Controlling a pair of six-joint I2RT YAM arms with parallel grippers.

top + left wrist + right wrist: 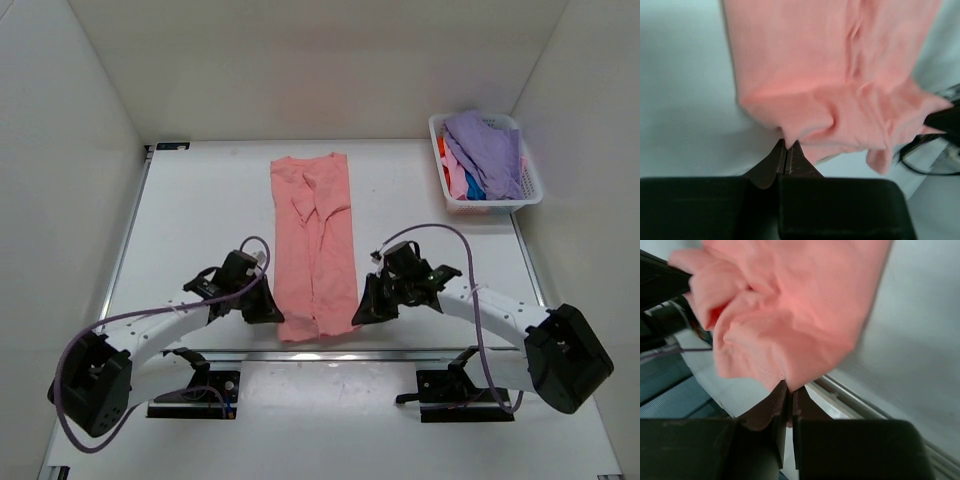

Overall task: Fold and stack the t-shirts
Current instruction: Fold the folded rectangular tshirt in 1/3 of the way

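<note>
T-shirt (313,245) lies between left hand (272,312) and right hand (358,312) (basket (490,207) behind, right).

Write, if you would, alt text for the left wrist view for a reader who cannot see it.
The left gripper, shut, pinches an edge of the salmon-pink t-shirt, whose bunched cloth spreads away across the white table.

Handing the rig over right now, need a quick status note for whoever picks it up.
Left tool: shut on the near left corner of the salmon-pink t-shirt.
Right tool: shut on its near right corner.
Done: the shirt is a long narrow strip, sides apparently folded in.
Left: the crosswise fold, then the other t-shirts heaped in the white basket. Nothing stacked yet.
</note>
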